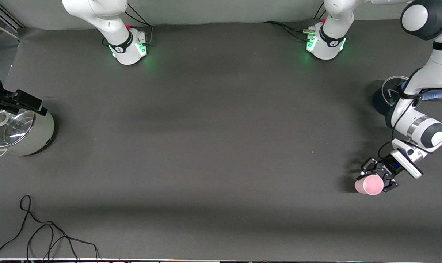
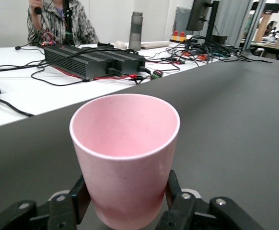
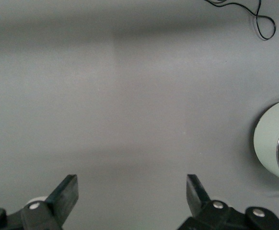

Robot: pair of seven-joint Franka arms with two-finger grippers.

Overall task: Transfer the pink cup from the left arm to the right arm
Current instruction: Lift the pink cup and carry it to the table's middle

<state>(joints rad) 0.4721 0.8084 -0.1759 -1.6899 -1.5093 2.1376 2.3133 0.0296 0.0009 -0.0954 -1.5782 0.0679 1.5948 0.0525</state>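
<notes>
Toward the left arm's end of the table, near the front camera: pink cup (image 1: pixel 369 185) pinched between the thin fingers (image 2: pixel 175 194) of the left gripper (image 1: pixel 378 175), mouth tipped toward the camera. Over the right arm's end, beside a pale green pot (image 1: pixel 22 133) with a glass lid (image 1: pixel 9 126): right gripper (image 3: pixel 130 194), waiting, jaws spread wide, holding nothing. Loose black cable (image 1: pixel 45 237) at the near edge.

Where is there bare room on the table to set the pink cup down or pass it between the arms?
The widest bare mat runs between the lidded pot at the right arm's end and the pink cup, held in the left gripper. It is crowded around the dark round item under the left arm and around the black cable near the front camera.
</notes>
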